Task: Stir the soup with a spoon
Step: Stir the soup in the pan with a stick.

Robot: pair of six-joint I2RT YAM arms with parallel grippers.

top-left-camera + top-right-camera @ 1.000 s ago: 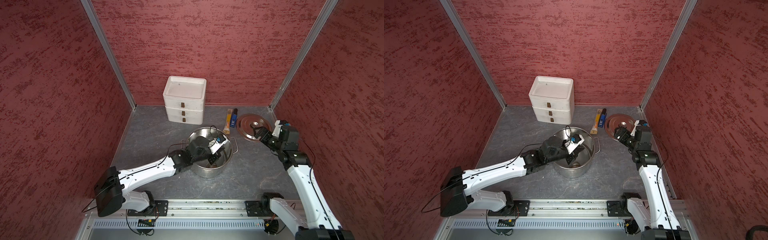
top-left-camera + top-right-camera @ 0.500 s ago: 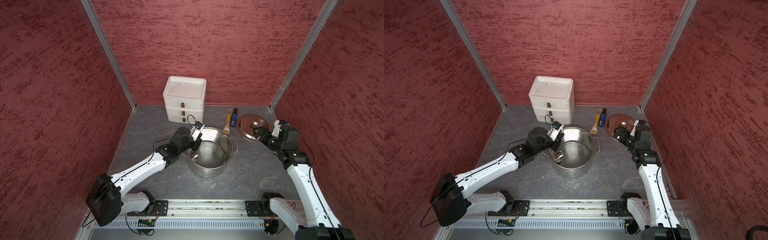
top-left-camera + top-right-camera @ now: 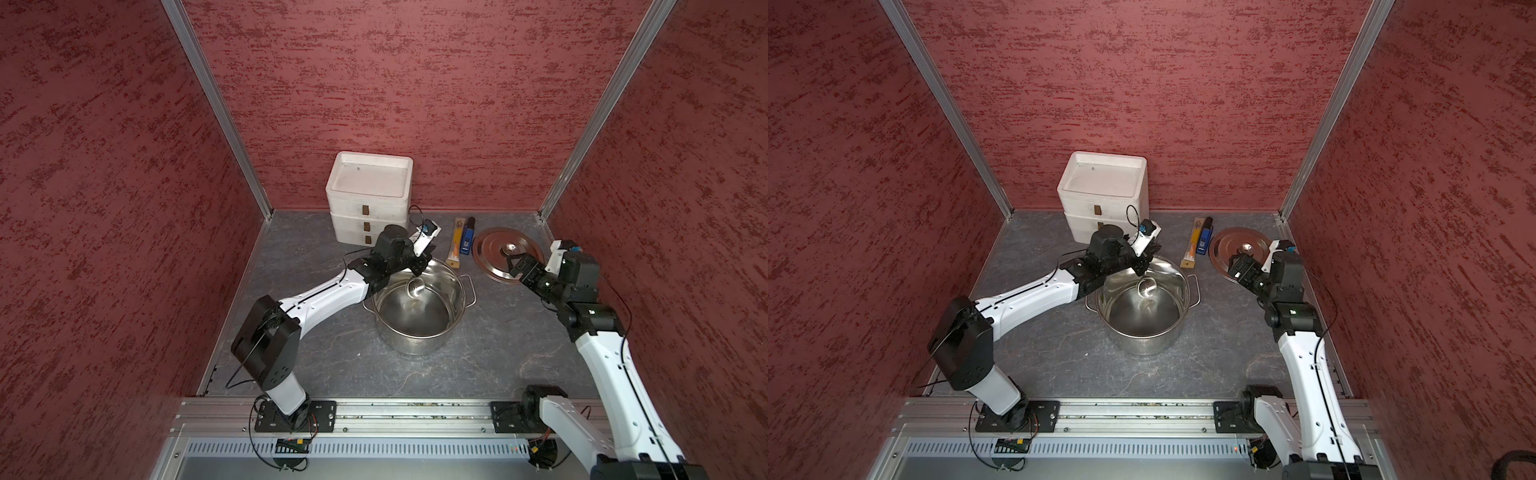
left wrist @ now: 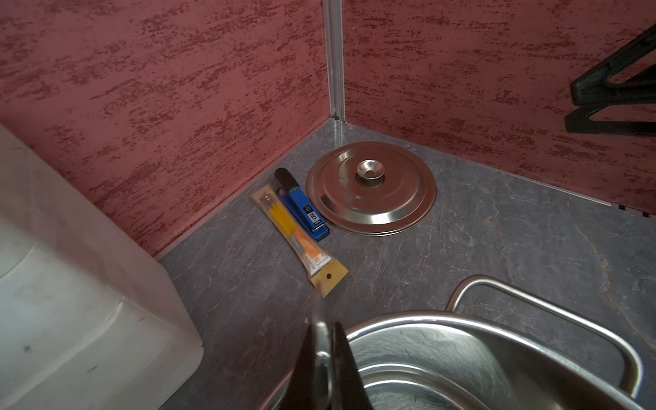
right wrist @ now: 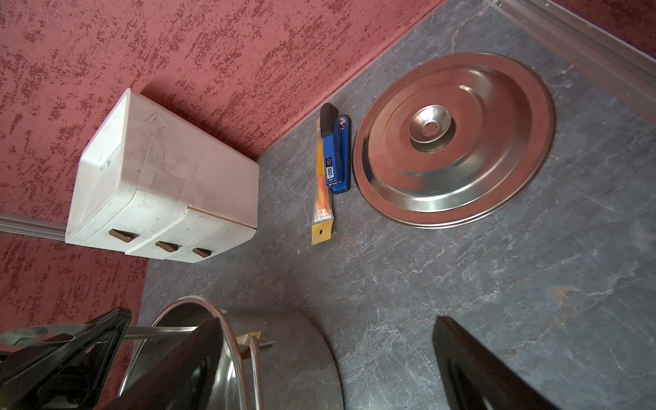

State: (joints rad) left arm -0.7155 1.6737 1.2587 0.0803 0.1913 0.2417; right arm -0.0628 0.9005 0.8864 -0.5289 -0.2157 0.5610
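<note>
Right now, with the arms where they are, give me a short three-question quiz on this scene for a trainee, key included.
1. True or false: the lid lies flat on the table, off the pot.
2. What does the left gripper hold? A) the spoon B) the lid C) nothing
3. Fill in: the right gripper is ___ (open or shut).
Key: 1 true; 2 A; 3 open.
</note>
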